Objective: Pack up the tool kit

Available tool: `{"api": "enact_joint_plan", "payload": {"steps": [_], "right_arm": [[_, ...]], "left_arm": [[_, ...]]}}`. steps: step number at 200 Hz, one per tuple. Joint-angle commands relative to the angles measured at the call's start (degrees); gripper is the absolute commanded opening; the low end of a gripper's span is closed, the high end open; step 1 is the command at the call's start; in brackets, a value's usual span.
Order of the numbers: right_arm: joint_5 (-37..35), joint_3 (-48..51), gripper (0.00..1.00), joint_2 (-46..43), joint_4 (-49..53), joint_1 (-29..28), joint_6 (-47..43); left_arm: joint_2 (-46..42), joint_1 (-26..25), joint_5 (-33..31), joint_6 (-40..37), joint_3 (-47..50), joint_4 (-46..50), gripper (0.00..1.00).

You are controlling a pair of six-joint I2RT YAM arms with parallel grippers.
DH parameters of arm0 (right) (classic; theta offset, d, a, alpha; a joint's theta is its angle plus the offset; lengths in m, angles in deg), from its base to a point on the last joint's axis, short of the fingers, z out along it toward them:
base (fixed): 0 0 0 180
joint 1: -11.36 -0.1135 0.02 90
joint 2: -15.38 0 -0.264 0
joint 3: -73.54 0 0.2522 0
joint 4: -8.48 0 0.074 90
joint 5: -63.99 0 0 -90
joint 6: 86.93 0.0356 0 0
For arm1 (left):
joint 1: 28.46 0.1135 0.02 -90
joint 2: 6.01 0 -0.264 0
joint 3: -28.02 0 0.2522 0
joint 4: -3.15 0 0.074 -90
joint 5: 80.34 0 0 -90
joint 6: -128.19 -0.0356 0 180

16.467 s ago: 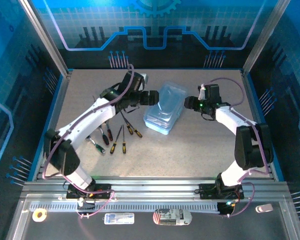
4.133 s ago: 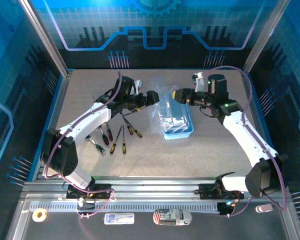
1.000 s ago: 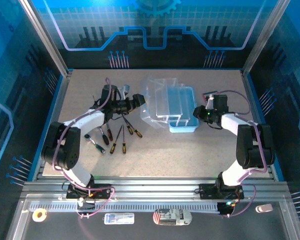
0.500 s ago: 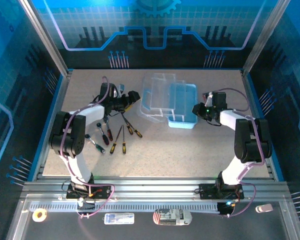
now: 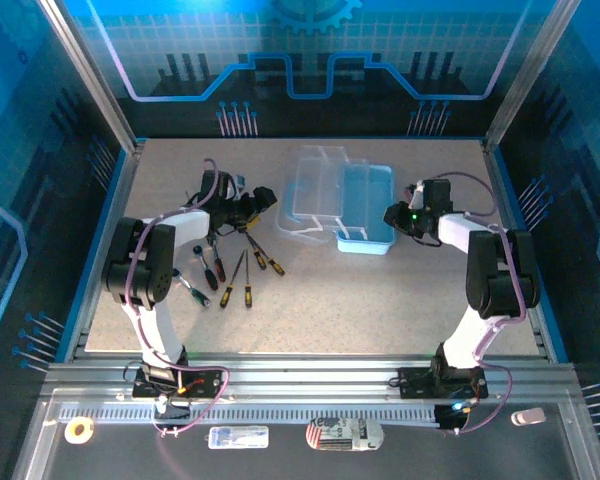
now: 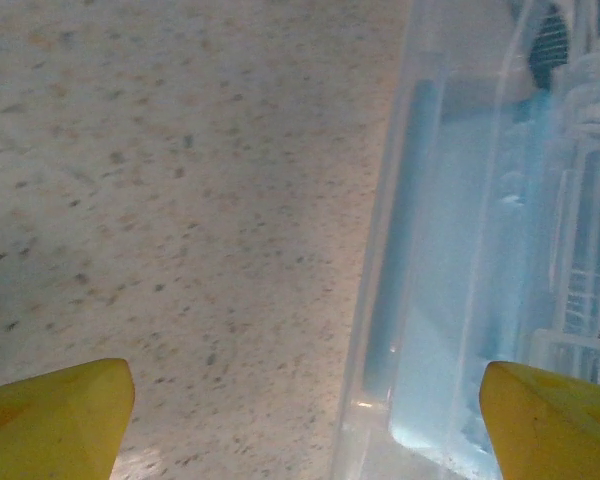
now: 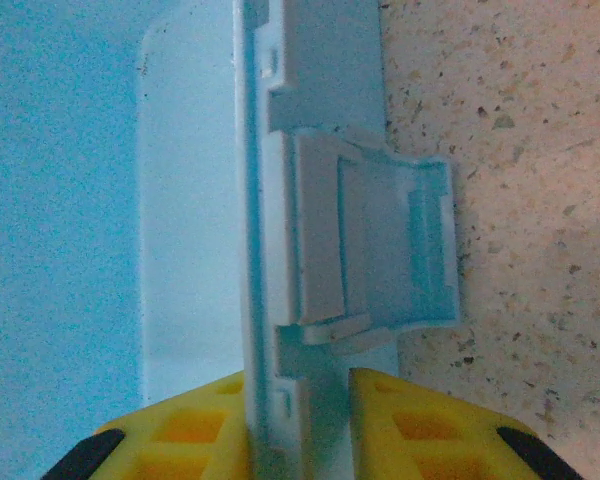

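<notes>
Left gripper (image 5: pixel 267 196) is standing wide open with nothing between its jaws, hanging low over the table (image 5: pixel 380 300) just beside the left edge of the clear lid (image 5: pixel 315 185). In its wrist view the yellow fingertips (image 6: pixel 55 415) are sitting far apart in the bottom corners, and the lid's rounded rim is running up between them, nearer the right-hand one.

Right gripper (image 7: pixel 298 388) is clamping the right wall of the blue base (image 5: pixel 368 200). Its two yellow fingers are pressing against either side of that thin wall, one inside the base and one outside over the table. Just beyond the outer finger, a pale blue latch (image 7: pixel 380 250) is sticking out from the wall over the speckled surface.

Lid and base are lying opened flat side by side toward the far middle of the table, lid on the left, so the lid is standing between the left gripper and the base. The base's plain blue floor is showing in the right wrist view.

Several screwdrivers (image 5: pixel 247 288) are lying loose on the table near-left of the lid, well apart from the base. Some have red-and-black handles, others yellow-and-black. The left arm is stretching across just beyond their far tips.
</notes>
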Motion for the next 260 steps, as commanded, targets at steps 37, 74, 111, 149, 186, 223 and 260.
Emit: {"api": "enact_joint_plan", "payload": {"steps": [37, 74, 111, 149, 186, 223, 260], "right_arm": [[2.6, -2.5, 0.28, 3.5, 1.5, -0.2, 0.1], [4.1, -3.2, 0.28, 4.8, 0.3, -0.3, 1.3], [4.4, -4.4, 0.28, 5.1, -0.2, -0.7, 2.3], [3.0, -7.7, 0.35, 3.7, 3.5, -0.7, 0.8], [-0.8, -10.5, 0.46, -0.3, 8.9, -0.7, -1.9], [-4.4, -11.0, 0.47, -5.1, 12.2, -0.7, -4.0], [-15.2, -8.1, 0.46, -15.0, 14.2, -7.7, -9.4]], "left_arm": [[1.9, -0.6, -6.0, -2.5, -6.1, 13.2, 0.90], [4.0, -0.6, -10.5, -3.1, -9.9, 20.2, 0.89], [1.8, -0.5, -13.5, -4.8, -13.3, 26.9, 0.89], [-6.1, 0.1, -14.1, -6.2, -14.2, 30.9, 0.91], [-18.6, 0.3, -17.6, -6.9, -8.9, 33.6, 0.94], [-31.0, 0.8, -26.0, -5.5, 0.1, 38.1, 0.96], [-40.3, 1.5, -33.4, -1.5, 11.1, 42.2, 0.98]]}}
